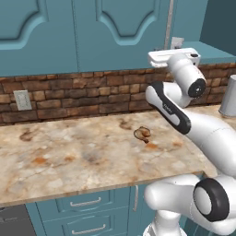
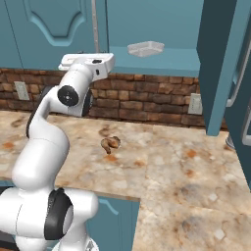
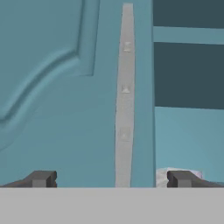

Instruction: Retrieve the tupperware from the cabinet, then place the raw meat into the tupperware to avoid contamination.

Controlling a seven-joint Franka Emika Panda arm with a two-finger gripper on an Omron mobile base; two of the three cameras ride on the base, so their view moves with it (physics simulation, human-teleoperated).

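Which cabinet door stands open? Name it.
The right-hand door of the cabinet, swung out edge-on, baring the tupperware on the shelf; the door left of it is shut.

Two base views flanking the arm, sharing counter (image 1: 69, 156) and cabinet (image 1: 115, 32), hand view close on cabinet handle (image 3: 124, 96)

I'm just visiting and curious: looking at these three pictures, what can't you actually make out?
- The tupperware on the open cabinet shelf: the right base view shows it small, so its fine detail is lost.
- The hand, hand view: the picture's bottom cuts off all but the open fingertips.
- The raw meat: too small to tell its cut.
- The metal cylinder, left base view: cut off by the right edge.
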